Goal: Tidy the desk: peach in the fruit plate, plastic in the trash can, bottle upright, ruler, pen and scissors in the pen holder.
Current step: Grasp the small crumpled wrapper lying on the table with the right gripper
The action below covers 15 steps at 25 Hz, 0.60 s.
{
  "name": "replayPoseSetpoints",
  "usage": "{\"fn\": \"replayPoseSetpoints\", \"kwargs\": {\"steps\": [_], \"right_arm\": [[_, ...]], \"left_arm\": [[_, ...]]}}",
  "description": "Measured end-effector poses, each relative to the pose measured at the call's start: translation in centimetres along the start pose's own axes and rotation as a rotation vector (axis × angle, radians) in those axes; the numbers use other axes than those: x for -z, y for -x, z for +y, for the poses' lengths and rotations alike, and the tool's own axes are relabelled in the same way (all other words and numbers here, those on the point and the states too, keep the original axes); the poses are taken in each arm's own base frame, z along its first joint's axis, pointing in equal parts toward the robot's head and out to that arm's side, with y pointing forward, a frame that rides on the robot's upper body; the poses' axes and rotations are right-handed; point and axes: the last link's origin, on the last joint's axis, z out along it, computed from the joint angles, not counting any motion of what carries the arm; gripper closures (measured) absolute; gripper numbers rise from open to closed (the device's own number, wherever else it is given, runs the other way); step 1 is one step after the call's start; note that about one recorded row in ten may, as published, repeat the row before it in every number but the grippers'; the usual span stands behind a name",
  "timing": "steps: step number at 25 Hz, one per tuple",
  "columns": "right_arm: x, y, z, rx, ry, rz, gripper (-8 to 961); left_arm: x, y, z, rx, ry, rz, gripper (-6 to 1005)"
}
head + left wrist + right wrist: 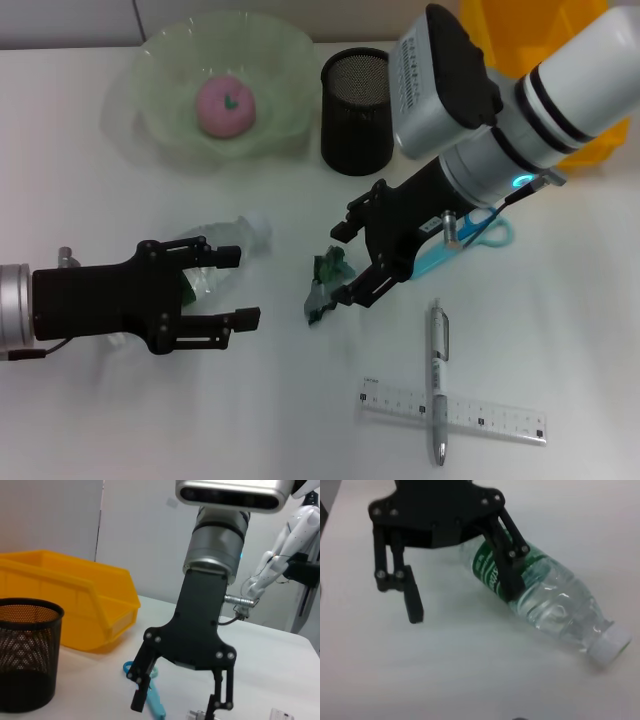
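Plastic (326, 285) between spread right claw (352, 262) fingers — bottle (215, 262) beside open left claw (228, 287)

The bottle (540, 595) label's white print cannot be read.

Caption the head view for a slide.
Open left gripper over the lying bottle; open right gripper at the crumpled plastic; peach already in the fruit plate.
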Motion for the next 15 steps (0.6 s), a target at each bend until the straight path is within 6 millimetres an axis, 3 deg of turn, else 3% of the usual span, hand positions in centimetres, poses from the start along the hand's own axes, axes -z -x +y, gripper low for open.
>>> {"fn": "replayPoseSetpoints", "kwargs": {"steps": [15], "right_arm": [[-3.0,0.0,0.6,0.13,-0.033,0.023,136]], "left_arm": [[0.6,0.2,-0.1,0.013,-0.015,-0.001,199]]}}
